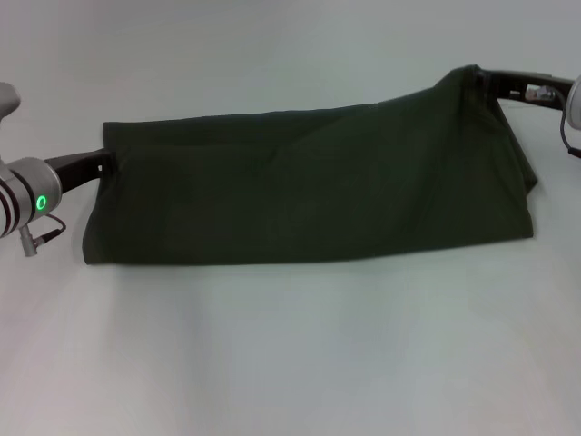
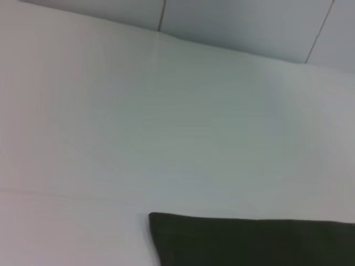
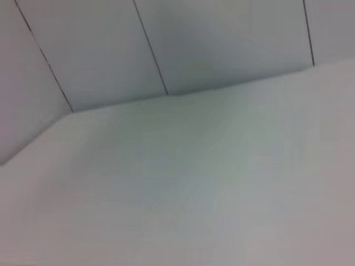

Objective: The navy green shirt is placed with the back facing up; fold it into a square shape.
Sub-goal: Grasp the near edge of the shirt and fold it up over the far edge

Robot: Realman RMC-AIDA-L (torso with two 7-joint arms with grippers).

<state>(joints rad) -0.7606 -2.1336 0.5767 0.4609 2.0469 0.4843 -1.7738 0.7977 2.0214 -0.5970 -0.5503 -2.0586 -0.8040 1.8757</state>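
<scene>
White table [image 1: 290, 363]: navy green shirt [image 1: 309, 182] stretched between left gripper [image 1: 107, 162] and right gripper [image 1: 486, 80]

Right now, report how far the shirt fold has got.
Done: the navy green shirt is doubled into a long band on the table. In hand: the left gripper is at its left end and the right gripper lifts its far right corner. Left: folding the band into a square.

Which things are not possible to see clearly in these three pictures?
- Left gripper, head view: its jaws are hidden by the shirt's edge.
- Right gripper, head view: its jaws are covered by raised cloth.
- Navy green shirt: its underside is hidden; the left wrist view cuts it off; the right wrist view shows only the table.
</scene>
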